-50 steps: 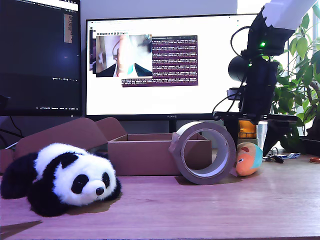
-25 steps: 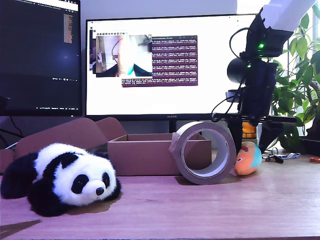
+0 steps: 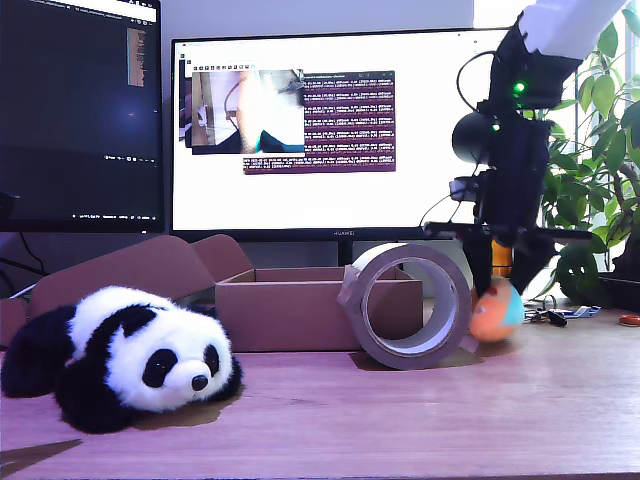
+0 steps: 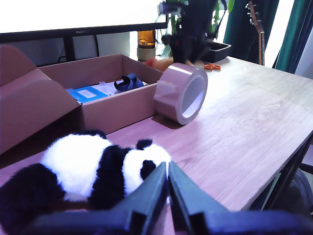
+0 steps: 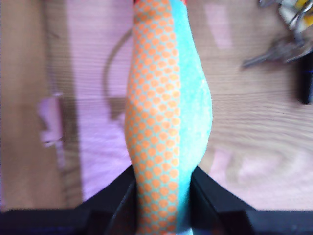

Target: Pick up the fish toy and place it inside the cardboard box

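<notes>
**Fish clamped, just coming off the desk**

At the exterior view's left lies the fluffy black-and-white panda plush (image 3: 125,358), untouched. My first gripper (image 4: 168,182) hangs just above it in the first wrist view, its dark jaws pressed together on nothing, parked and idle.

Behind the panda, toward the middle, sits the low brown cardboard box (image 3: 300,305), flaps open; the first wrist view shows blue packets and papers already inside (some room looks free). Touching or just in front of its corner on the exterior view's right stands the big brownish roll of packing tape (image 3: 412,305), upright on its edge.

Right of the roll: the small rounded orange fish toy with the teal band (image 3: 497,312). My second gripper (image 5: 161,188) is clenched on it, the plush squeezed narrow between the black fingers (image 5: 120,196) in the second wrist view. A second ago the jaws straddled the fish, still open; half a second ago they were lower around it. Now the fish looks pinched and tipped, perhaps barely lifted; contact with the wooden desk (image 3: 400,420) cannot be told.

Meaning: grasp looks done, transport not begun. Next move needs lift high enough to clear the tape roll, which stands between fish and box. Keys (image 5: 279,49) lie nearby on the desk, apart from the fish.
</notes>
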### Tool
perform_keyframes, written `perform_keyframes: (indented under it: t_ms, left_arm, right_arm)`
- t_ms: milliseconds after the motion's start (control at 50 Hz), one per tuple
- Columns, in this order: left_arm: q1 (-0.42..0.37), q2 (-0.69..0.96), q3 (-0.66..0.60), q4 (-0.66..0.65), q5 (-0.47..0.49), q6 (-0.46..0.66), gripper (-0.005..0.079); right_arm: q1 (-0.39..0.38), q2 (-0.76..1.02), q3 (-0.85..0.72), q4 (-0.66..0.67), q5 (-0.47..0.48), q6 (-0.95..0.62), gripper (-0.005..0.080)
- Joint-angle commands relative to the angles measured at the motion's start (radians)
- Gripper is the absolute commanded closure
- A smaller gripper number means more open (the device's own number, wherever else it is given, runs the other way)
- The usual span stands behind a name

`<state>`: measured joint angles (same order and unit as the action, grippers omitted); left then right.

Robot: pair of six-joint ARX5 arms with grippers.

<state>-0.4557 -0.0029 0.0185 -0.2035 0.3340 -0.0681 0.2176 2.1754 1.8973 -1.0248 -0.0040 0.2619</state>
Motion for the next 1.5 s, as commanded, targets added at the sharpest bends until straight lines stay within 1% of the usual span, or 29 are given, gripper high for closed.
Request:
perform_keyframes:
  t_ms: [0, 340, 460, 580, 860, 1000, 1140, 1260, 1480]
  left_arm:
    - [-0.001, -0.004, -0.02, -0.01, -0.002, 0.008, 0.0755]
    - [-0.001, -0.004, -0.02, -0.01, -0.002, 0.008, 0.0755]
    - [-0.001, -0.004, -0.02, -0.01, -0.002, 0.008, 0.0755]
    - [-0.001, -0.004, -0.02, -0.01, -0.002, 0.008, 0.0755]
    - [-0.001, -0.004, -0.02, -0.01, -0.002, 0.008, 0.0755]
    - [-0.001, -0.004, -0.02, -0.01, -0.002, 0.008, 0.0755]
    - [-0.001, -0.004, -0.02, -0.01, -0.002, 0.008, 0.0755]
    - [-0.001, -0.004, -0.02, -0.01, -0.002, 0.007, 0.0755]
    - [-0.001, -0.004, -0.02, -0.01, -0.002, 0.006, 0.0755]
  right_arm:
    - [0.005, 0.019, 0.031, -0.019, 0.0, 0.002, 0.0684]
    - [0.005, 0.019, 0.176, -0.184, 0.006, -0.025, 0.0684]
    - [0.015, 0.019, 0.213, -0.207, 0.002, -0.026, 0.0684]
    - [0.035, 0.019, 0.236, -0.206, -0.04, -0.024, 0.0684]
    - [0.122, 0.019, 0.238, -0.131, -0.051, 0.028, 0.0684]
    - [0.163, 0.019, 0.238, -0.077, -0.099, 0.063, 0.0684]
    - [0.207, 0.019, 0.238, -0.013, -0.112, 0.091, 0.0684]
    - [0.23, 0.019, 0.238, 0.034, -0.125, 0.109, 0.0684]
    - [0.248, 0.02, 0.238, 0.096, -0.124, 0.141, 0.0684]
